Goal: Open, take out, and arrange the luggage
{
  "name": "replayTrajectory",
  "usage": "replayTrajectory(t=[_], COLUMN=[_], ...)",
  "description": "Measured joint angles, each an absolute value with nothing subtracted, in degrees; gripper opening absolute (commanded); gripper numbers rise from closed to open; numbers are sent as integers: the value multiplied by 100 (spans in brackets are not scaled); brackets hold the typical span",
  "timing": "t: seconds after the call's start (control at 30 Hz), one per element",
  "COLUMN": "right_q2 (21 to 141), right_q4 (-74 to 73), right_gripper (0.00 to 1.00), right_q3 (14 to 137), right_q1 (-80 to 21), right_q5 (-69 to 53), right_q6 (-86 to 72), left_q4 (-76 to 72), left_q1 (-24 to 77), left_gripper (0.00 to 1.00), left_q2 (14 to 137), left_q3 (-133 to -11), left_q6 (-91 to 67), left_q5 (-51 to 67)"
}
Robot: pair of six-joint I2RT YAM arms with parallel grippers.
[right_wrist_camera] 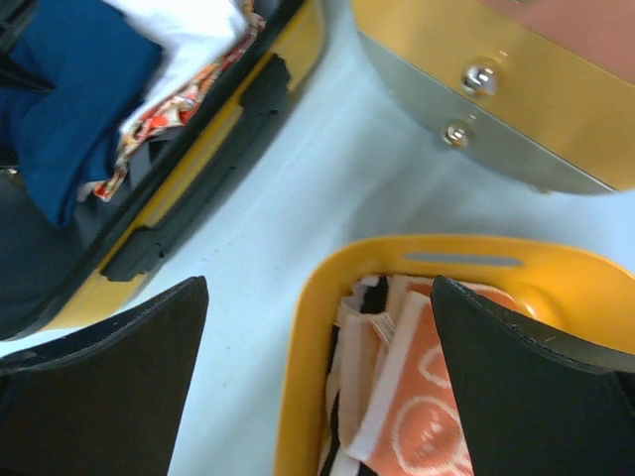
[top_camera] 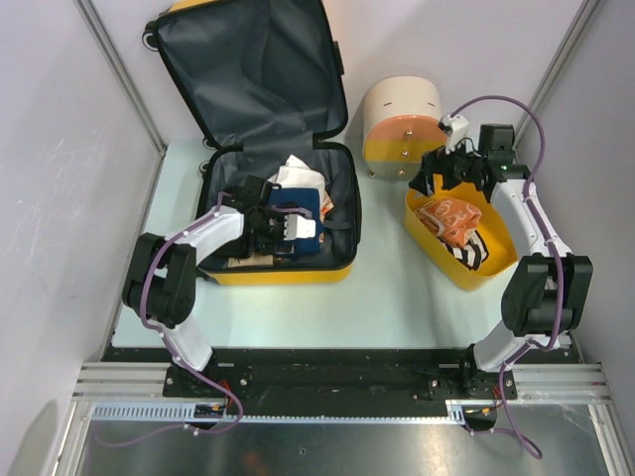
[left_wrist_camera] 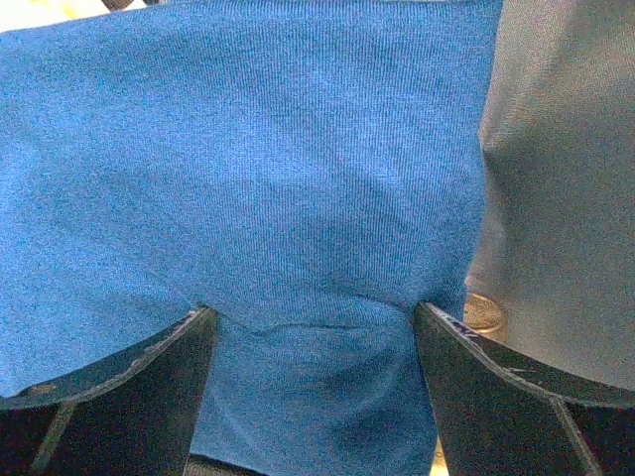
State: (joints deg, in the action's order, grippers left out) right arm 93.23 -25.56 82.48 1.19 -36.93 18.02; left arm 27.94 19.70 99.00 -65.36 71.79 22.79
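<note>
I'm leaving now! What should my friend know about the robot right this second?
Left gripper: open, pressed onto the blue knit cloth inside the yellow hard-shell suitcase.
Right gripper: open, empty, above the yellow plastic basket.
Done: suitcase lid up; an orange-and-white cloth and a black-and-white striped cloth lie in the basket.
Left to do: the blue cloth, a white cloth and a red-patterned cloth remain in the suitcase.

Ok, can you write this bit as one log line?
suitcase open | left gripper open, at blue cloth | right gripper open, above basket edge
</note>
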Motion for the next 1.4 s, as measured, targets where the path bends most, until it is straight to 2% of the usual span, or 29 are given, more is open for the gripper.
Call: replayTrajectory(t=[0.03, 0.1, 0.2, 0.23, 0.33, 0.43, 0.5, 0.7, 0.83, 0.93, 1.03, 1.27, 1.4], right_q2=[9325, 9332, 9365, 9386, 9474, 9564, 9644, 9802, 9977, 10186, 10307, 10324, 10324], right_q4=[-2530, -2491, -2438, -2418, -2355, -2246, -2084, -1415, -943, -672, -519, -344, -290], right_gripper=[99, 99, 100, 99, 99, 99, 99, 98, 99, 98, 97, 97, 97], right_q3=[8248, 8248, 8248, 8248, 8248, 8248, 8248, 8040, 7822, 7741, 7697, 7688, 7688], right_q1=[40, -106, -307, -375, -598, -862, -1120, -1876, -2344, -2620, -2722, -2724, -2727], right_q5=[-3743, -3813, -3946, -3997, -4106, -4174, -4237, -4453, -4571, -4604, -4606, -4615, -4615], right_q6=[1802, 1802, 1837, 1881, 2036, 2176, 2270, 2458, 2589, 2630, 2637, 2596, 2550], left_q4=[2792, 2777, 2766, 2781, 2891, 2969, 3002, 3081, 3098, 3081, 3072, 3105, 3142], left_q1=[1975, 1977, 1977, 1977, 1975, 1975, 1973, 1914, 1782, 1702, 1610, 1406, 1400], left_gripper=[85, 74, 42, 28, 12, 3, 0, 0, 48, 61, 64, 64, 64], left_q2=[9900, 9896, 9894, 9891, 9841, 9819, 9819, 9826, 9830, 9821, 9736, 8871, 8836], left_q3=[-6536, -6519, -6497, -6499, -6578, -6705, -6746, -6938, -7118, -7192, -7140, -6318, -5988], left_q6=[7214, 7271, 7314, 7269, 7052, 6757, 6565, 5968, 5559, 5343, 5317, 5900, 6254], left_q5=[2274, 2270, 2272, 2296, 2390, 2521, 2587, 2790, 3024, 3076, 3079, 2936, 2744])
